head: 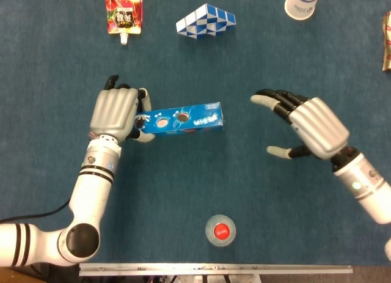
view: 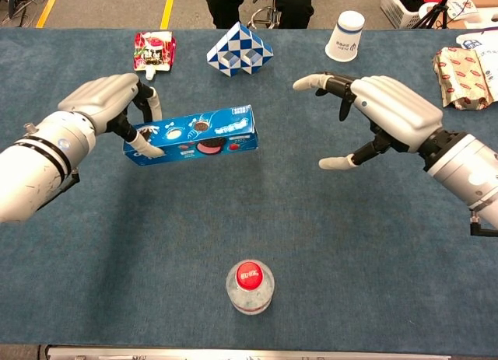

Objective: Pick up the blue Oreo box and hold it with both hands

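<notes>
The blue Oreo box point(head: 183, 118) point(view: 198, 133) is held lengthwise above the blue table, its left end gripped by my left hand point(head: 117, 113) point(view: 109, 102). Cookie pictures show on its face. My right hand point(head: 308, 124) point(view: 381, 111) hovers open to the right of the box, fingers spread and pointing toward its free end, with a clear gap between them.
A clear bottle with a red cap point(head: 220, 230) point(view: 249, 284) stands near the front edge. At the back lie a red snack pouch point(head: 124, 11), a blue-and-white twisty puzzle point(head: 206, 19) and a white paper cup point(head: 302, 3). A patterned packet point(view: 464, 74) lies far right.
</notes>
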You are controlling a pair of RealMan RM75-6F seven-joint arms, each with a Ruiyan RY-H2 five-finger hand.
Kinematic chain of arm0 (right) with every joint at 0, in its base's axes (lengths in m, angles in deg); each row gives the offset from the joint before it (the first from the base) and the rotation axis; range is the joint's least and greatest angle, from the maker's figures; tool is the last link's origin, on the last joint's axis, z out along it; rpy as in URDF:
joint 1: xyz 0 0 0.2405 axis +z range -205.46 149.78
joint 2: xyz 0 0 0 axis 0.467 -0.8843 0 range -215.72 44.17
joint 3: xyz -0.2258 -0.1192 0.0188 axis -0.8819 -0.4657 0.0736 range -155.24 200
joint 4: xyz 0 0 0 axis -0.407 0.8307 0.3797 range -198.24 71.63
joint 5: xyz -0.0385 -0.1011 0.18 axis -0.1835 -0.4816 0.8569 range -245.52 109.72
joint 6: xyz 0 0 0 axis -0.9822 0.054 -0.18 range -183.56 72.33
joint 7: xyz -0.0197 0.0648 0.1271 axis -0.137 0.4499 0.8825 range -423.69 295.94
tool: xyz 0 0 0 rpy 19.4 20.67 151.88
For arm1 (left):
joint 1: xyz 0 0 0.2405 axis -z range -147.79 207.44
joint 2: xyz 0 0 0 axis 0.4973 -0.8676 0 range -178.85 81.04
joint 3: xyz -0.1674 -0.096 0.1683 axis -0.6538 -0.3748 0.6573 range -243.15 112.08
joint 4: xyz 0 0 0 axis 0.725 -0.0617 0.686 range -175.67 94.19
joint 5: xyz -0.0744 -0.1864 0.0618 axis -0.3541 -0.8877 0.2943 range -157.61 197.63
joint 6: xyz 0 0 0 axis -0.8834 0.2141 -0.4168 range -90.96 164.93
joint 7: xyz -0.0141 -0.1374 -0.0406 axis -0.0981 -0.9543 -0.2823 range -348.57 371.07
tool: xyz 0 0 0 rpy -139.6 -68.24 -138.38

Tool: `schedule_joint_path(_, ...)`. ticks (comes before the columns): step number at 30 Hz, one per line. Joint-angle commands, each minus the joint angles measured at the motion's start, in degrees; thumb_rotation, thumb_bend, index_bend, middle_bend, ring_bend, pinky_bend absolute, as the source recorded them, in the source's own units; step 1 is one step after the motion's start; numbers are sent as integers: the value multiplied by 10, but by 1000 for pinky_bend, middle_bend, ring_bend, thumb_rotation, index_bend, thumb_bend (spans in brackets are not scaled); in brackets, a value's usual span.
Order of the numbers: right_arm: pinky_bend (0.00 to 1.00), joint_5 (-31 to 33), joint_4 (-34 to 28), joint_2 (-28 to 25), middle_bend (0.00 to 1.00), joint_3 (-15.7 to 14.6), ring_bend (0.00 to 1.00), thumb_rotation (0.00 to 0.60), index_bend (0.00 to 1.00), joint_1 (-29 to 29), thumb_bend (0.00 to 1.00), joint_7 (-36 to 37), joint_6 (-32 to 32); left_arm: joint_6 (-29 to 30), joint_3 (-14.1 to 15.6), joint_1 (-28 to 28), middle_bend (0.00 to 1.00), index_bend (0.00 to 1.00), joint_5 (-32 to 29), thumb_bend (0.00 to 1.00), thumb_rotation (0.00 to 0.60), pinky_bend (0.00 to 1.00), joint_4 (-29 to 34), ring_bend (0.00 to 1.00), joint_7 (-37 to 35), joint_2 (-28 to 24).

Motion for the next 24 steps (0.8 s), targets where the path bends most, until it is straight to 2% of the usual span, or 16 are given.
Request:
schedule_joint_path(1,441,1,10,16,184,2,216,600,183,7,0,0,1,3,-7,5,678,639,-8,59,600,91,8,289,-2,0)
schedule_joint_path(9,441,12,30,47,183,13,216,600,183,11,0,4,17,22,-12,13,682,640,-7,59,600,94,23,293,-9,2)
schedule_joint_path(24,441,24,61,87,212,17,216,600,182,21,0,41,27,45,0,22,690,644,31,59,600,100,38,316,-16,20)
